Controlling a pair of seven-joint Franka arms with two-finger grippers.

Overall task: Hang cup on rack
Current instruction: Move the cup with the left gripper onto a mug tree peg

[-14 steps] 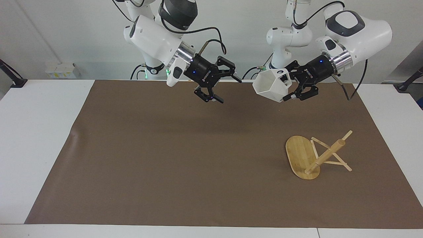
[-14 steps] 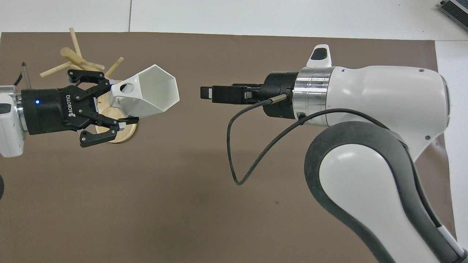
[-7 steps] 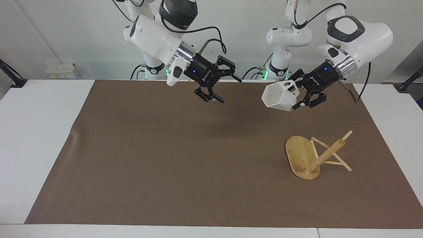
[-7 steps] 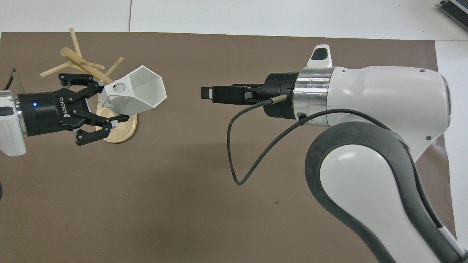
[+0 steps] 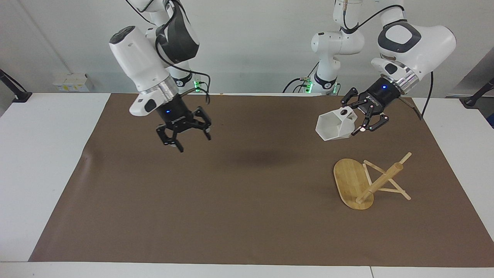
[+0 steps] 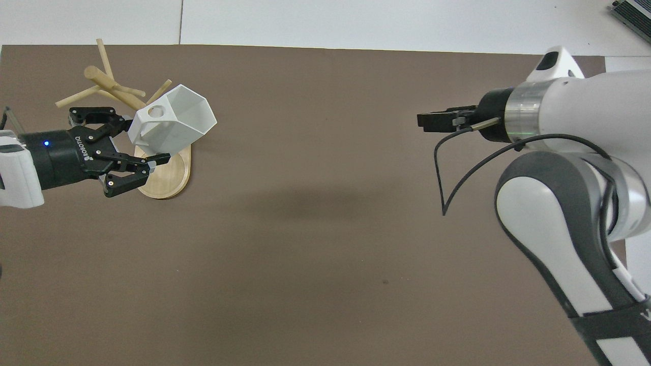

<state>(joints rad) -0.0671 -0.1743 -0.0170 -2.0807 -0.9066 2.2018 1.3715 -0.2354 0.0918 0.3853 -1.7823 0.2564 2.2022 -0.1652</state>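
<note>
Facing view: the left pincer (image 5: 357, 116) is up in the air over the brown mat (image 5: 247, 193), at the left arm's end of the counter (image 5: 38, 173). Its fingertips are clamped on the blocky handle of the cup (image 5: 335, 125), and the outer links splay to the sides. The cup hangs tilted, its hexagonal mouth turned sideways toward the middle of the counter; the round hole in the handle shows on top. The rack (image 5: 368, 181) stands upright on the mat, farther from the robots than the cup and apart from it. Its oval base lies flat, its post rises straight up, and its pegs stick out around the post. The right pincer (image 5: 184, 135) hangs over the mat toward the right arm's end, fingers spread wide and holding nothing.

Overhead view: the left pincer (image 6: 140, 150) comes in from the edge with the cup (image 6: 173, 127) gripped by its handle; the cup covers part of the rack (image 6: 163, 175), whose base shows beneath it and whose pegs fan out past it. The right pincer (image 6: 430, 121) is seen edge-on over the mat (image 6: 325, 254), well apart from the cup.
</note>
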